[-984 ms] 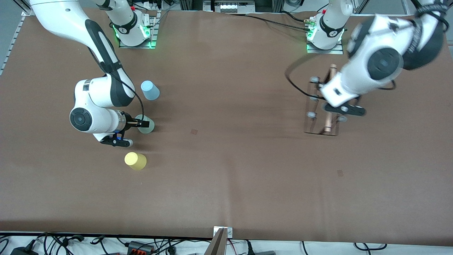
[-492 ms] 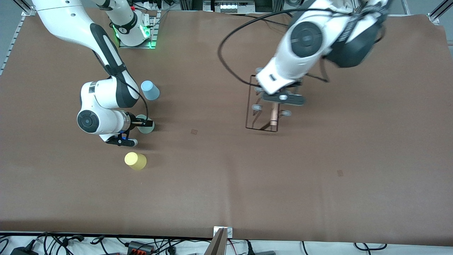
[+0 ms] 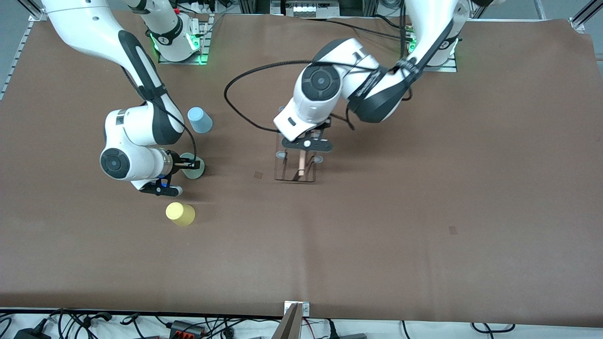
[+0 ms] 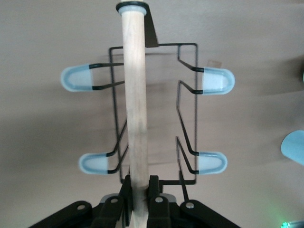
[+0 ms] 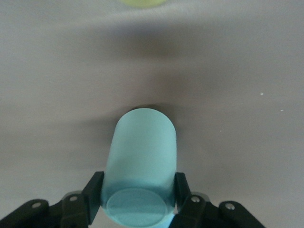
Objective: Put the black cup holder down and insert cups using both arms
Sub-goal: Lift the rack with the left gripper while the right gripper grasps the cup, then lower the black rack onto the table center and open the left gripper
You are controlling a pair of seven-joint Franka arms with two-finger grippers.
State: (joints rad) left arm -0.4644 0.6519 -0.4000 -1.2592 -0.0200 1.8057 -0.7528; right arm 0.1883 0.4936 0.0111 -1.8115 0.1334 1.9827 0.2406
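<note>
Here you see the left gripper [image 3: 306, 147] clamped on the light wooden rod handle [image 4: 134, 109] of the thin black wire cup holder [image 3: 295, 165], which it carries over the middle of the brown table [image 3: 424, 212]. Judge the holder light and stiff; the rod is the only sound place to grip it, since the wire frame and its grey-tipped pegs [image 4: 213, 80] would slip or bend between the fingers (whether the base touches the table cannot be told).

The right gripper [image 3: 191, 165] has its fingers [image 5: 94, 194] pressed against both sides of the pale mint-green tapered plastic cup [image 5: 141, 156], low over the table toward the right arm's end. Expect thin, smooth, squashable walls: hold it low across the body, gently.

The light blue plastic cup [image 3: 200, 120] stands farther from the front camera than the mint cup; the yellow plastic cup [image 3: 180, 213] stands nearer.
</note>
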